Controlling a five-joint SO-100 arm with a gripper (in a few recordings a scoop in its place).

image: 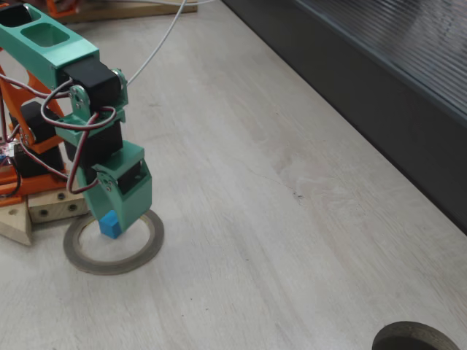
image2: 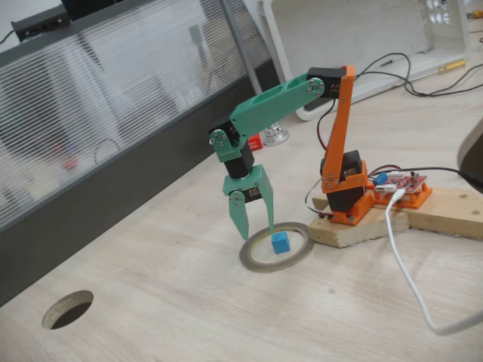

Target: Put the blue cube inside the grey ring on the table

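One blue cube (image2: 280, 242) sits inside the grey ring (image2: 253, 260), resting on the table (image2: 189, 302) within the hole, nearer the rim on the arm-base side and clear of the rim in that fixed view. Gripper (image2: 258, 228) hangs point-down over the ring's far edge, jaws spread apart, nothing between them; cube is just beside the right-hand finger, apart from it. In the other fixed view the gripper (image: 120, 219) blocks part of the cube (image: 110, 225), ring (image: 139, 257) lies flat under it. Green arm (image2: 275, 105) bends down from an orange base (image2: 343, 188) on a wooden block (image2: 445, 215). Dark panel (image: 379, 102) runs along the table edge, round hole in the table at the bottom corner
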